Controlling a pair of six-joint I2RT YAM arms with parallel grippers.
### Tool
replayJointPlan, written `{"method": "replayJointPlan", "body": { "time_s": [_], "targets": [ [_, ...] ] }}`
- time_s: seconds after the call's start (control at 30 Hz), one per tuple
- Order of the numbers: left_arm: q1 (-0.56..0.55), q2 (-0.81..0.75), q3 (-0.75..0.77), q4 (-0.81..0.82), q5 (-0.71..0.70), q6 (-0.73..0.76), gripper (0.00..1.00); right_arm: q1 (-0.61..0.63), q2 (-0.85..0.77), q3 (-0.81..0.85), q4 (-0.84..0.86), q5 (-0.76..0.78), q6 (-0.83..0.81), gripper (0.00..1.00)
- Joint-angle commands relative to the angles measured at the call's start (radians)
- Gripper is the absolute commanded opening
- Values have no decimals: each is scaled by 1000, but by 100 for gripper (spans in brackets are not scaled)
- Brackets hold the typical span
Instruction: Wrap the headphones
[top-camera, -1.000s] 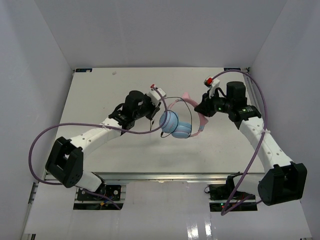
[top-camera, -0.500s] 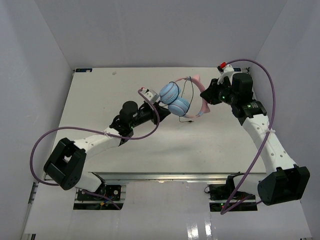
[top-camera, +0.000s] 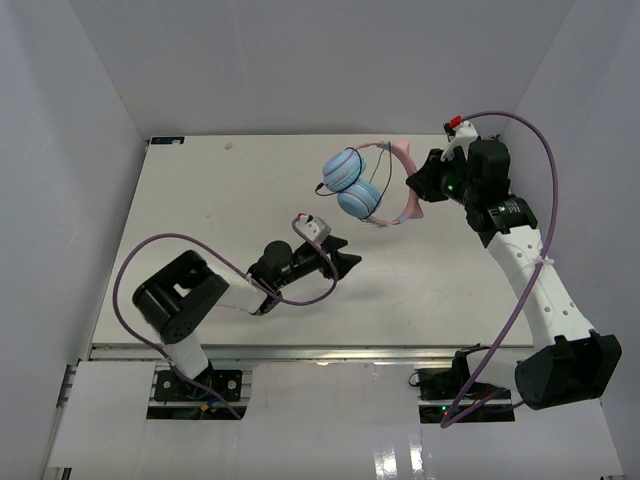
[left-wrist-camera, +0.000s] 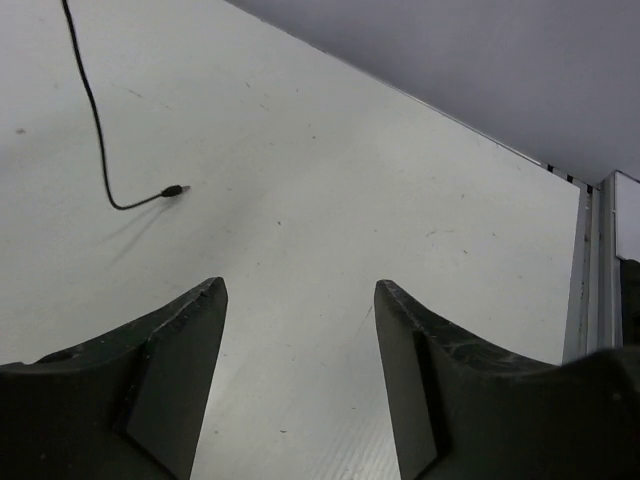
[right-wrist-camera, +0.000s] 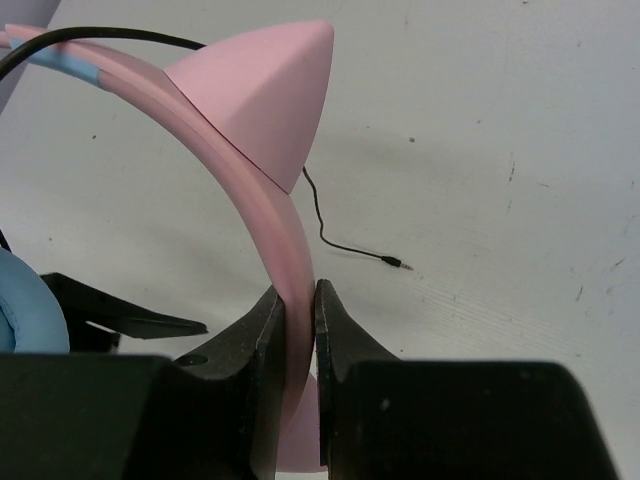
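the right fingers (right-wrist-camera: 262, 325) clamp the pink headband (right-wrist-camera: 275, 230), holding the headphones (top-camera: 360, 190) aloft over the far tabletop (top-camera: 200, 200). the left fingers (left-wrist-camera: 190, 330) stand open and empty; the cord (left-wrist-camera: 95, 130) dangles ahead to their left, its plug (left-wrist-camera: 175, 189) nearest this arm.

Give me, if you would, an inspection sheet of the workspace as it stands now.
Surface: white table, a few small specks, otherwise bare.
Job's things: headphones held up off the table by the pink headband; the black cord is partly wrapped round them, with its plug end free.
Clutter: nothing seen.
Grippers: right gripper shut on the headband; left gripper open, empty, low over the table.
Cables: purple cables loop beside both arms, apart from the headphones.
Surroundings: plain white walls on three sides.
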Motion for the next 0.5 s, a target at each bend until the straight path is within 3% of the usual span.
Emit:
{"method": "replayJointPlan", "body": {
  "time_s": [0.0, 0.2, 0.47],
  "targets": [
    [-44, 156, 33, 375, -106, 43, 74, -2, -26, 102, 32, -54, 78, 8],
    [-49, 292, 135, 411, -322, 72, 75, -2, -52, 128, -19, -91, 92, 8],
    [-32, 307, 166, 433, -513, 61, 73, -2, -90, 119, -32, -132, 111, 8]
  ]
}}
